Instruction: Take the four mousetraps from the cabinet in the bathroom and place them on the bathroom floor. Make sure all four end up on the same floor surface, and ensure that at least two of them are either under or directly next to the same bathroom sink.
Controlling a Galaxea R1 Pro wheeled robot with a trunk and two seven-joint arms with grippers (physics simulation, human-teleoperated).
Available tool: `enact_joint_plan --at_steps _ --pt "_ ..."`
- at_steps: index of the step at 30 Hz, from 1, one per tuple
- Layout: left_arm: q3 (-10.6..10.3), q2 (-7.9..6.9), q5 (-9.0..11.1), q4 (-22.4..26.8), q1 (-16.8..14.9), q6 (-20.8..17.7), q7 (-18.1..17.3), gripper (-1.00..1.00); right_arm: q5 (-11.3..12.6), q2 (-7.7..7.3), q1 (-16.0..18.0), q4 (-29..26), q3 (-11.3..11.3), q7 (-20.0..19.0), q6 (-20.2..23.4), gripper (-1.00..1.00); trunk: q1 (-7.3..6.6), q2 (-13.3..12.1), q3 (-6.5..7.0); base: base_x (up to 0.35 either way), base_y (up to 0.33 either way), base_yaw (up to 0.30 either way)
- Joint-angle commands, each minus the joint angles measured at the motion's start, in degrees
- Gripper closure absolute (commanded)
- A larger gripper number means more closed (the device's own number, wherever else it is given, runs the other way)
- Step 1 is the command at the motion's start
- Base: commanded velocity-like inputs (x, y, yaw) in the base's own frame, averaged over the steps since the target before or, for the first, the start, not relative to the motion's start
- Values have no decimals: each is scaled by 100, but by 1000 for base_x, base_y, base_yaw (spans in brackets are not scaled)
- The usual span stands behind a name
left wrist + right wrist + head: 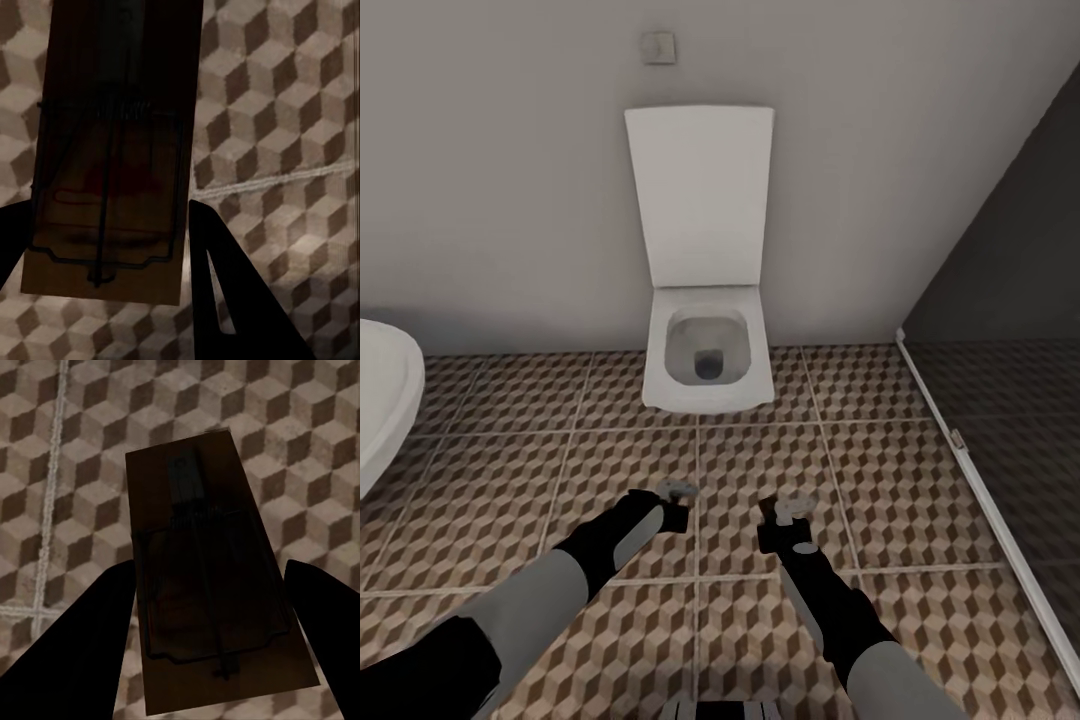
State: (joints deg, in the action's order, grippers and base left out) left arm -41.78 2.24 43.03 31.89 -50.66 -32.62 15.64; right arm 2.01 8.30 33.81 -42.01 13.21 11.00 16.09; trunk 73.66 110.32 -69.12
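Cube-tiled bathroom floor (510, 400) beneath both mousetraps (112, 150)

In the head view, a white basin (378, 400) at the far left is cut off by the picture's edge, leaving just a curved part of its rim. Both arms run out of the near edge. At the left tool (678, 497) and right tool (792, 512), whatever they carry is too small to make out. In the left wrist view, a mousetrap (112, 150) runs past the picture's edge, its far end unseen. In the right wrist view, another mousetrap (210, 592) is dark, its metal parts barely readable.
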Motion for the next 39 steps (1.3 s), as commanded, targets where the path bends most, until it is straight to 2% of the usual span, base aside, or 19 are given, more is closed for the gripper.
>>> enact_joint_plan --at_steps 1,14,19,27,39 --pt "-32 -17 37 99 -5 -69 48 100 20 -3 3 -9 24 42 34 100 22 43 -31 0 0 0" --pt "-48 -43 30 281 -5 -165 53 100 19 -3 3 -36 19 42 37 100 307 565 -383 0 0 0" --pt "-51 -43 30 278 -5 -166 53 100 19 -3 3 -355 20 42 119 100 417 765 -519 0 0 0" --pt "-58 -41 33 274 -5 -166 53 100 19 -3 3 -987 23 42 527 100 593 1086 -734 0 0 0" --pt "-54 -48 31 281 -5 -166 53 100 27 14 3 -1081 72 42 570 100 856 1567 -1054 0 0 0"
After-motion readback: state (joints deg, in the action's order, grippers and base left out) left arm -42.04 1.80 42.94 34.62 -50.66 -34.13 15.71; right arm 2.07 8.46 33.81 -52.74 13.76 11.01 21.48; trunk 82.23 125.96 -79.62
